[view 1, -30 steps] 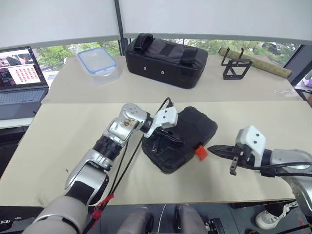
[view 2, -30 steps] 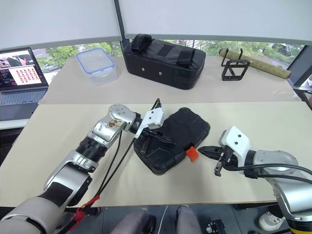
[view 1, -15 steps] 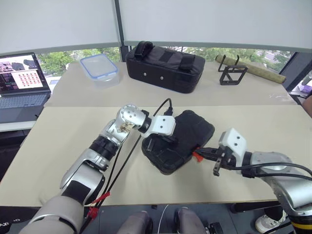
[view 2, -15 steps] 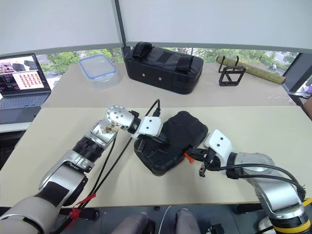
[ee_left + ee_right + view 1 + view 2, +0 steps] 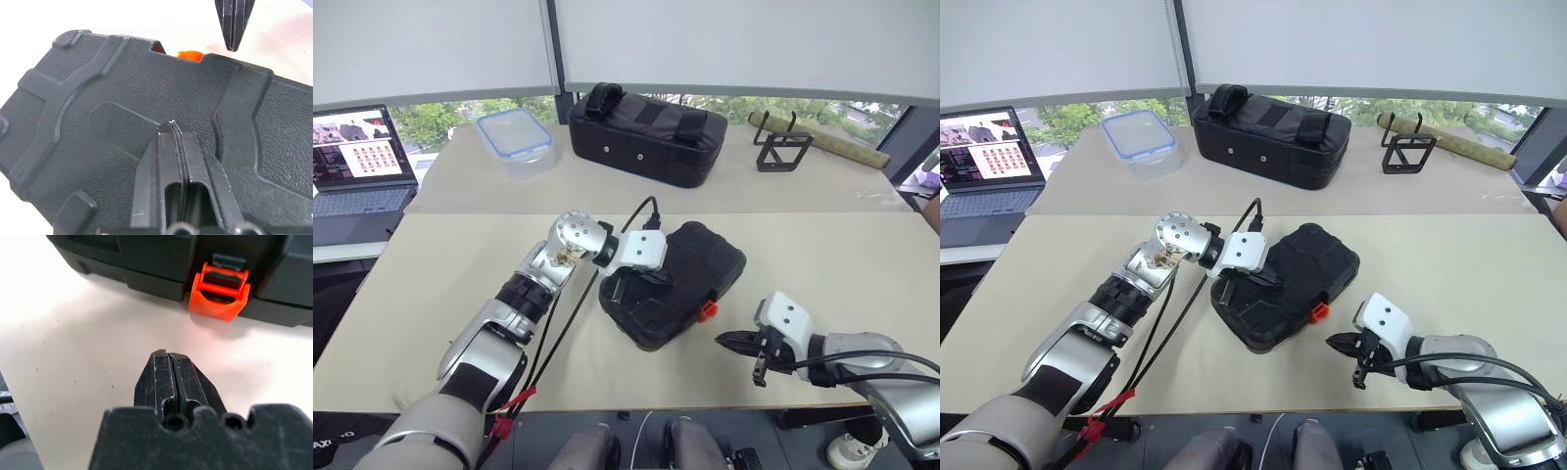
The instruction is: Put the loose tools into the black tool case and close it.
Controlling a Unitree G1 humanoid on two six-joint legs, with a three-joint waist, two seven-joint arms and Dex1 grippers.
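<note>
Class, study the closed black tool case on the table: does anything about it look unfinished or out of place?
Yes. The orange latch on the black tool case hangs open off the front edge, not snapped flat. The lid lies down under the shut left end effector.

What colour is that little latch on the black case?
Bright orange; the latch shows best in the right wrist view.

**Camera setup: head stereo pair plus two wrist cams**

Head pair looks forward and down from above over the surface [image 5: 431, 284], wide. Left wrist cam sits very close over the black tool case [image 5: 98, 122] lid, looking along its pincer [image 5: 174, 128]. Right wrist cam, low near the surface, faces the orange latch [image 5: 218, 290]. All views share the case.
</note>
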